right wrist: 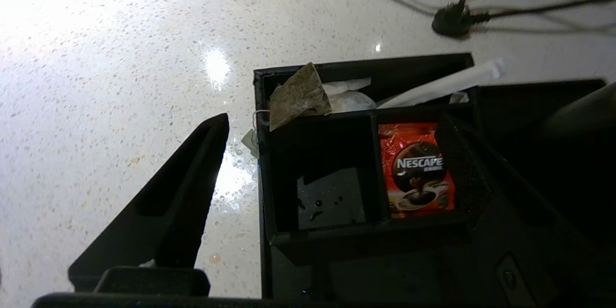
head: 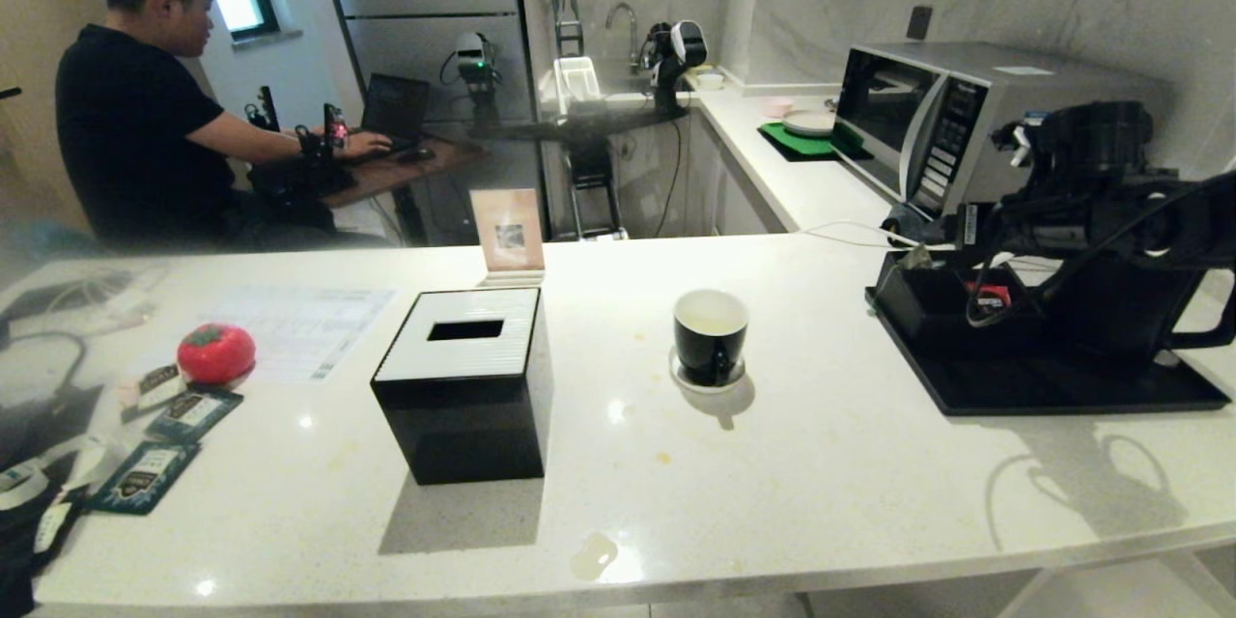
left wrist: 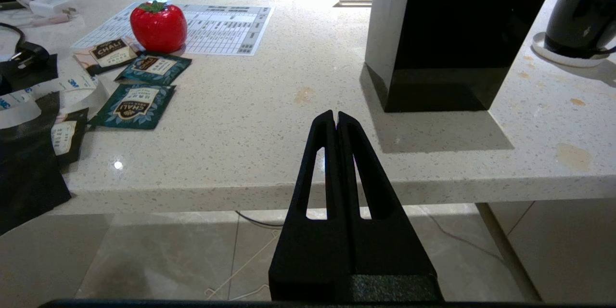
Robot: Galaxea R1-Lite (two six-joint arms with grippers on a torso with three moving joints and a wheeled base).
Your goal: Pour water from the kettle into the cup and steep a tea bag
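Note:
The black cup (head: 710, 338), white inside, stands on its small white saucer (head: 708, 380) mid-counter; the left wrist view catches it at the edge (left wrist: 580, 21). The kettle is mostly hidden behind my right arm; only its loop handle (head: 1202, 340) shows at the far right. A grey-green tea bag (right wrist: 296, 96) leans on the rim of the back compartment of a black organiser box (right wrist: 269, 178). My right gripper (right wrist: 333, 120) hovers open above that box, holding nothing, one finger over the counter and one by the red sachet (right wrist: 418, 168). My left gripper (left wrist: 335, 114) is shut and empty, parked above the counter's front edge.
A black tissue box (head: 463, 386) stands left of the cup. A red tomato-shaped object (head: 215, 352) and teal packets (head: 193, 410) lie far left. The organiser sits on a black tray (head: 1062, 386); a microwave (head: 927, 126) stands behind. A plug (right wrist: 452, 21) and cables lie beyond. A person sits at a desk behind.

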